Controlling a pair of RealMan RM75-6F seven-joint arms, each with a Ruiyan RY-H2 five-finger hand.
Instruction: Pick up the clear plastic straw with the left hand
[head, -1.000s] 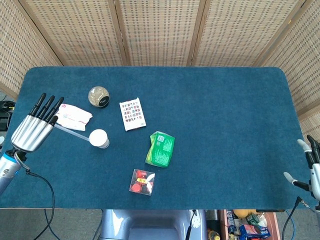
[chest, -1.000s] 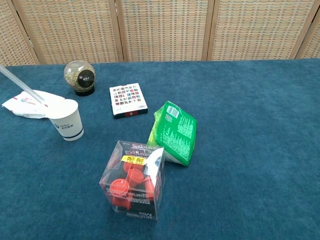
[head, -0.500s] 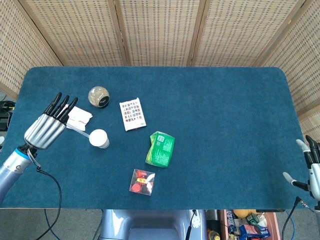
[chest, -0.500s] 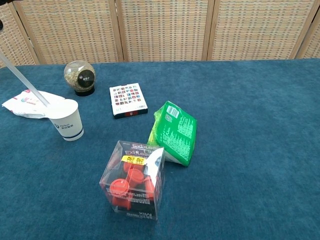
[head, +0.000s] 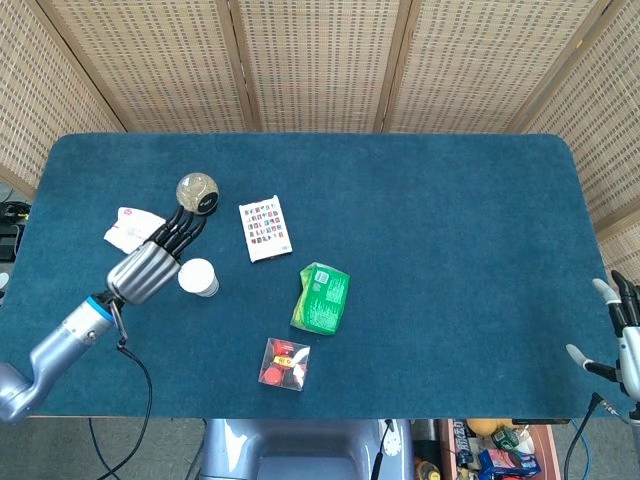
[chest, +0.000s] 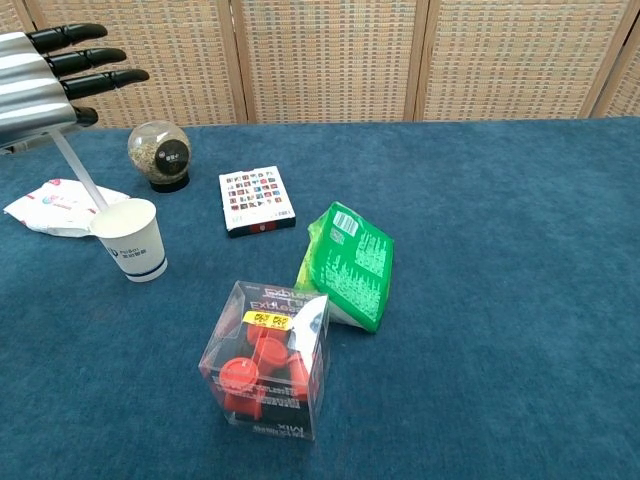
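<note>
Blue felt covers the bench (head: 450, 250), and the work sits near its left edge. The left hand (chest: 45, 75) hovers just above the white paper cup (chest: 132, 238), fingers stretched forward and apart; whether it is holding anything I cannot tell from either view. The clear plastic straw (chest: 78, 172) stands in that cup, leaning up and toward the left edge until its top meets the underside of the hand. To do this well, I would want thumb and a finger closed on the upper part of the straw, then lift along its slant, since the light cup may tip otherwise. The right hand (head: 618, 335) hangs off the bench's right front corner, fingers loosely apart, holding nothing.
</note>
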